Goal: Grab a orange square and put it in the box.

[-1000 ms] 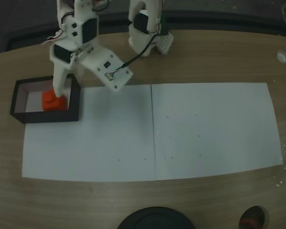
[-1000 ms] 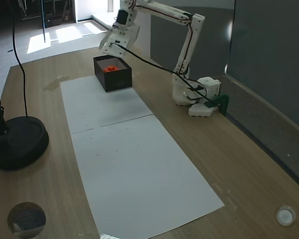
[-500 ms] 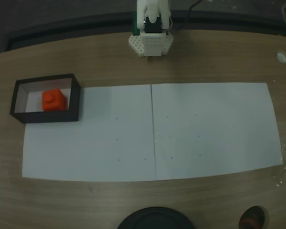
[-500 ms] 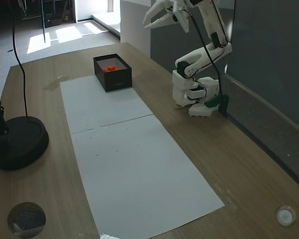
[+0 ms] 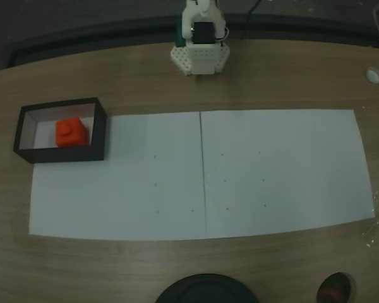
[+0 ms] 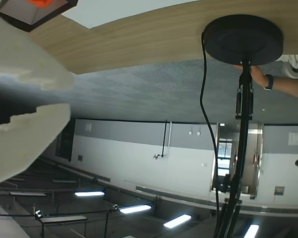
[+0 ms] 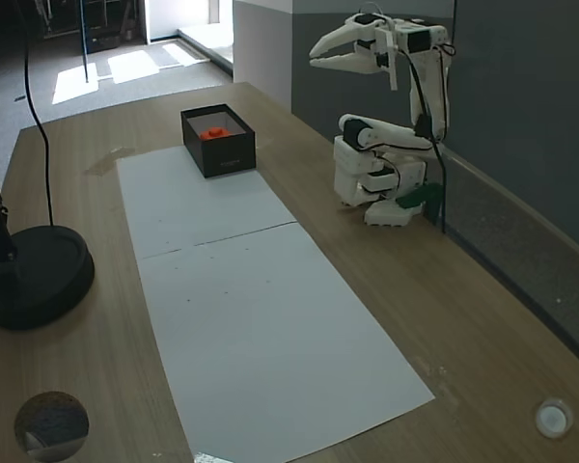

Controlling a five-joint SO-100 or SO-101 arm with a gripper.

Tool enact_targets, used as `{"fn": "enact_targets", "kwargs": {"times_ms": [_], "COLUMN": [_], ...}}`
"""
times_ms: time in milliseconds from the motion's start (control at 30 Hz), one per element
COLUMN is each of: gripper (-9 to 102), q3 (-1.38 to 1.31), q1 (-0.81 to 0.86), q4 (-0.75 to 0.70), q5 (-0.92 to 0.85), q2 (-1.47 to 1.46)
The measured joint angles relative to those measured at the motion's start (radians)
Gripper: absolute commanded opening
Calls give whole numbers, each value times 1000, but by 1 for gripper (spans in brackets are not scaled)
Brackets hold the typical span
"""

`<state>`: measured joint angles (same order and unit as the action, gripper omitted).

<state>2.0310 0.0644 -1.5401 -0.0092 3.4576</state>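
The orange square (image 5: 72,132) lies inside the box (image 5: 63,154), a black-walled open tray at the left end of the white paper; nothing is touching it. From the side fixed view the orange square (image 7: 213,132) shows inside the box (image 7: 228,159) at the far end of the table. My arm is folded back over its base (image 5: 201,47). High above the base, my gripper (image 7: 315,56) is open, holds nothing and points toward the box. In the wrist view, my gripper (image 6: 69,96) has its white fingers apart, and the box (image 6: 20,11) with the orange square (image 6: 42,2) sits in the top-left corner.
Two white paper sheets (image 5: 202,173) cover the middle of the wooden table. A black round lamp base (image 7: 34,275) stands at the near edge, seen also as the lamp base (image 6: 243,32). A person's arm (image 6: 283,85) reaches in near it. A small white cap (image 5: 373,75) lies far right.
My arm has left the box and folded back over its base, with the gripper raised high. The orange square stayed in the box, let go.
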Motion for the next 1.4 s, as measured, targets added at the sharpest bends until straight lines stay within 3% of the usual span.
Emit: {"fn": "enact_targets", "kwargs": {"times_ms": [267, 400, 667, 1033, 1267, 1400], "gripper": [1, 1, 1, 0, 0, 0], "q3": [64, 221, 591, 914, 988, 988], "q1": [-6, -6, -6, -6, -6, -6], "q4": [115, 173, 423, 426, 267, 252], "q5": [6, 9, 6, 106, 106, 106], "q2": [0, 0, 0, 0, 0, 0]}}
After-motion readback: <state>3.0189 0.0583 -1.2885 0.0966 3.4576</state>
